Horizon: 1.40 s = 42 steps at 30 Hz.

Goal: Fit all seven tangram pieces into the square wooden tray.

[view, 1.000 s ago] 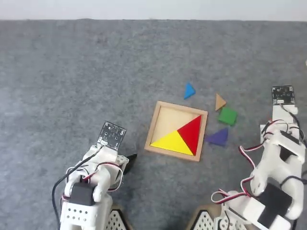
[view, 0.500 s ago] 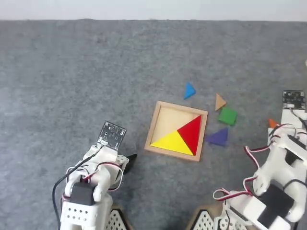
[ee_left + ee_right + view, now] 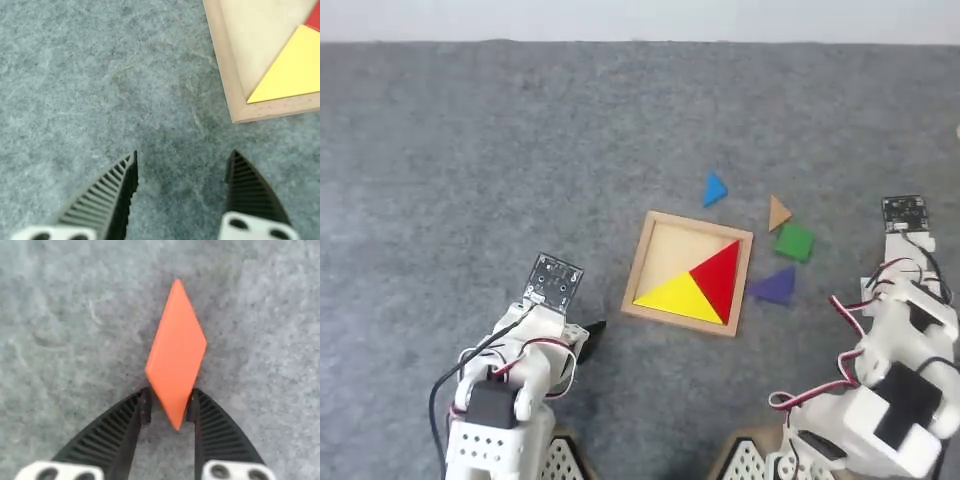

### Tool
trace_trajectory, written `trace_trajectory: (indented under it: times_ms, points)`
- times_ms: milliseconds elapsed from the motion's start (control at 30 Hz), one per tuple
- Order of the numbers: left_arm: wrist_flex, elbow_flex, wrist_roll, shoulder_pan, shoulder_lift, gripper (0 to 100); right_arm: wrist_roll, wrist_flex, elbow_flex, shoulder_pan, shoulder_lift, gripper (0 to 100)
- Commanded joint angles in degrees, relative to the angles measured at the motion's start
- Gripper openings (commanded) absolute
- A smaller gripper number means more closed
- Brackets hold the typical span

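At the lower left of the high view you have the left arm (image 3: 515, 390), parked on the grey mat (image 3: 470, 150) short of the tray's left corner. In its wrist view your left gripper (image 3: 182, 160) is released: the two black jaws stand wide apart over bare mat with nothing between them, and a corner of the tray sits at the upper right of that frame.

The square wooden tray (image 3: 638, 265) lies just right of centre, turned slightly off square to the frame. Inside it, the yellow triangle (image 3: 680, 295) fills the lower part and the red triangle (image 3: 720, 275) fills the right part, the two meeting along a shared edge. The upper left half of the tray floor is bare wood.

Four pieces lie loose on the mat past the tray. The blue triangle (image 3: 715, 189) is above its top edge. The tan triangle (image 3: 778, 212), the green square (image 3: 794, 242) and the purple triangle (image 3: 775, 286) form a column just right of it, the purple one nearly touching the rim.

At the far right is the right arm (image 3: 890, 390). Your right gripper (image 3: 169, 407) is part open around the lower tip of the orange parallelogram (image 3: 176, 350), which points away from the jaws. Whether that piece rests on the mat or hangs just above it is hard to tell.
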Motion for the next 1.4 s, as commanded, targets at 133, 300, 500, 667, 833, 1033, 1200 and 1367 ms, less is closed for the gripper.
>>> trace_trajectory:
  times_ms: [133, 300, 500, 667, 833, 1033, 1200, 1367]
  points:
    - [0.3, -0.7, 0.4, 0.4, -1.0, 28, -9.1, 0.0, 1.4, 2.6, -14.5, 13.3]
    - [0.3, -0.7, 0.4, 0.4, -1.0, 28, -12.6, -0.7, 2.2, -0.3, -15.7, 13.4]
    - [0.3, -0.7, 0.4, 0.4, -1.0, 28, -12.5, -0.7, -3.4, -1.5, -6.5, 13.3]
    - [0.3, -0.7, 0.4, 0.4, -1.0, 28, -12.6, -2.6, -9.0, -1.4, 2.8, 13.3]
    - [0.3, -0.7, 0.4, 0.4, -1.0, 28, -12.1, -8.1, -9.1, -2.1, 8.8, 13.3]
    - [0.3, -0.7, 0.4, 0.4, -1.0, 28, -7.6, -8.0, -7.4, -6.0, 9.1, 13.3]
    - [0.3, -0.7, 0.4, 0.4, -1.0, 28, -4.1, -8.0, -2.4, -8.9, 4.2, 13.3]
    - [0.3, -0.7, 0.4, 0.6, -1.0, 28, 1.2, -8.2, 2.5, -10.8, -0.2, 13.3]
